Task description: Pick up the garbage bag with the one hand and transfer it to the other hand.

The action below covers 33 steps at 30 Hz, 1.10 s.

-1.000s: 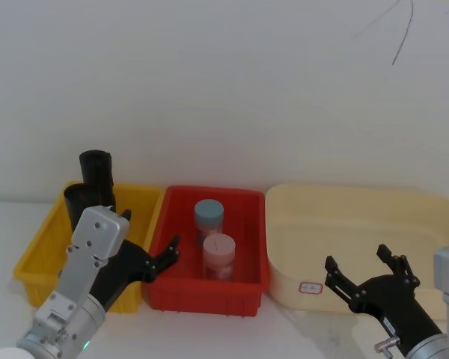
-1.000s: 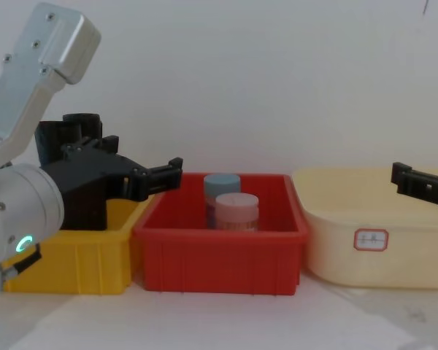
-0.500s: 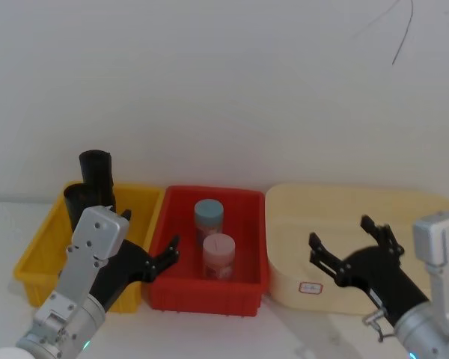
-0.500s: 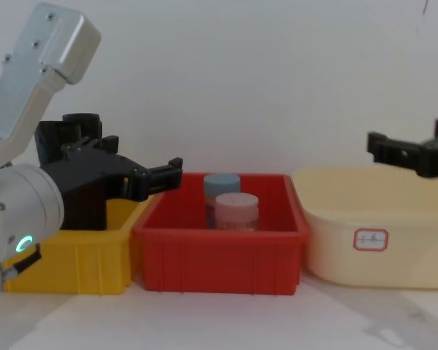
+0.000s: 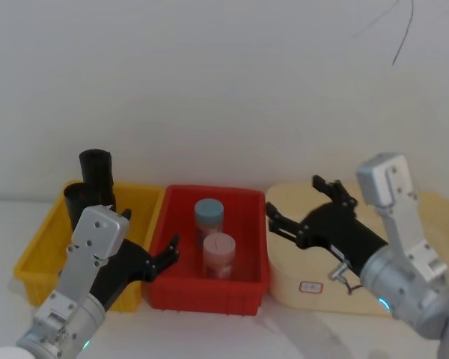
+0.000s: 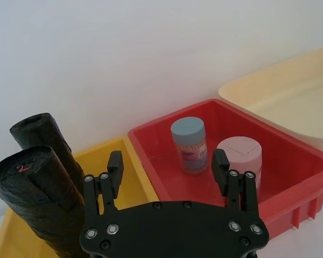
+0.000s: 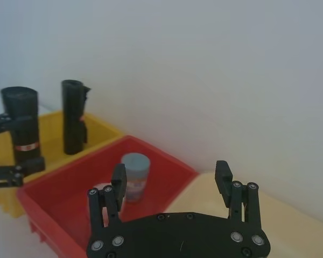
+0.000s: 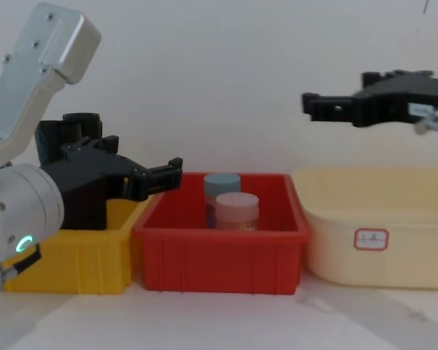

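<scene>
Two black rolls stand in the yellow bin (image 5: 31, 258). The garbage bag (image 7: 21, 129), the nearer roll, wears a red-and-white sticker and also appears as garbage bag (image 6: 35, 199) and garbage bag (image 5: 76, 198), partly behind my left arm. A plain roll (image 5: 97, 173) stands behind it. My left gripper (image 6: 167, 161) is open and empty beside the bag, over the seam between the yellow and red bins, also seen as left gripper (image 5: 148, 230). My right gripper (image 5: 293, 200) hangs open and empty above the cream tub's left end, pointing left, also seen as right gripper (image 8: 336, 91).
The red bin (image 5: 202, 295) in the middle holds a blue-lidded jar (image 5: 209, 215) and a pink-lidded jar (image 5: 218, 254). The cream tub (image 5: 288, 280) sits to its right, and a white wall stands close behind all three containers.
My right gripper has risen from low at the front right and swung left over the cream tub toward the red bin. The left arm and the rolls have not moved.
</scene>
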Tool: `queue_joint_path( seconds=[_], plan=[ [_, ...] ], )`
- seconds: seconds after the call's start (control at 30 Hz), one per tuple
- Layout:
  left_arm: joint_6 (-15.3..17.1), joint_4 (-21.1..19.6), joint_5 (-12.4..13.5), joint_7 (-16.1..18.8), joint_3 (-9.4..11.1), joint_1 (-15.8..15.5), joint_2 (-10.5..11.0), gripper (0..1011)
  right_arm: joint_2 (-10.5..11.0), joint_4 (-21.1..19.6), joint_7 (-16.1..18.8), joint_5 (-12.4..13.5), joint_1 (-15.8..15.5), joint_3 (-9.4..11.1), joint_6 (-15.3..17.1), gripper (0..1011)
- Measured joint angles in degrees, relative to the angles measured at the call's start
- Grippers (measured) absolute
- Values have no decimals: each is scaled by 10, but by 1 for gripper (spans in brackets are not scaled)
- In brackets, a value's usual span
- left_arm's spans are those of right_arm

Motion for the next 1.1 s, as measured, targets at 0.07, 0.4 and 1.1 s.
queue_joint_path(
  seconds=[0.07,0.4,1.1],
  plan=[
    [0,0,0,0,0,0,0,1000,-1,4,5,1,6,-2,4,1001],
    [0,0,0,0,0,0,0,1000,-22,67,72,29,75,-27,40,1001],
    [0,0,0,0,0,0,0,1000,-33,156,149,66,128,-57,41,1001]
  ],
)
